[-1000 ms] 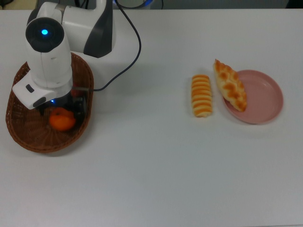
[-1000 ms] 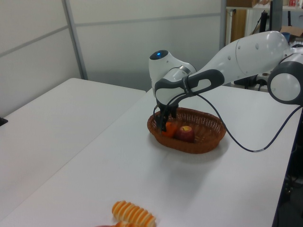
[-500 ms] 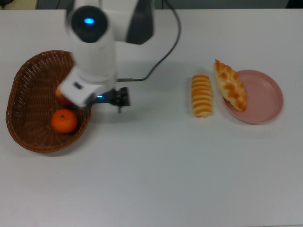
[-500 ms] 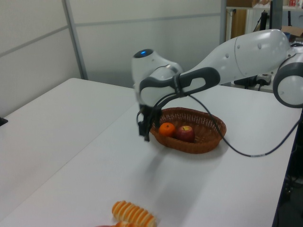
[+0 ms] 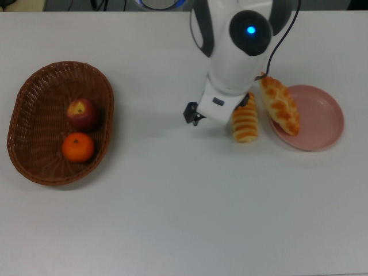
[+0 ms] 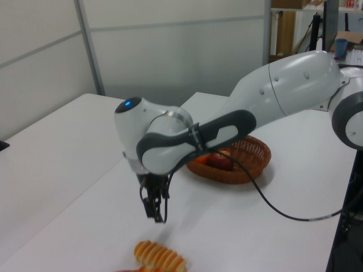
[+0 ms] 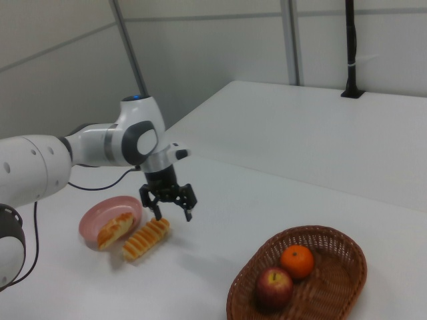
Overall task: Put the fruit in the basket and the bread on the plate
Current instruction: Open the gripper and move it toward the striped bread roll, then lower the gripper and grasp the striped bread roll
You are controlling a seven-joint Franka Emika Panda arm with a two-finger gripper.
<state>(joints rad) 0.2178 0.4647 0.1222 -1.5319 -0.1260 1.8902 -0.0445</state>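
Observation:
My gripper point(image 7: 171, 211) hangs open and empty well above the table, close beside the striped roll point(image 7: 145, 239). In the top view one of its fingers point(image 5: 192, 112) shows left of the roll point(image 5: 246, 123), and the wrist covers the roll's far end. The braided loaf point(image 5: 280, 105) leans on the pink plate's point(image 5: 319, 115) left rim, half on it. The red apple point(image 5: 82, 112) and the orange mandarin point(image 5: 77, 147) lie in the wicker basket point(image 5: 34, 86) at the top view's left. In the left view the gripper point(image 6: 155, 211) hovers over the roll point(image 6: 160, 256).
A dark cable point(image 6: 283, 207) trails from the arm over the table. The white table point(image 5: 172, 218) stretches between basket and plate. In the right view the basket point(image 7: 347, 267) sits at the near right, and a black pole point(image 7: 351, 47) stands at the back.
The arm has risen out of the basket and swept across the table to the bread. The apple and mandarin stay in the basket. The gripper holds nothing.

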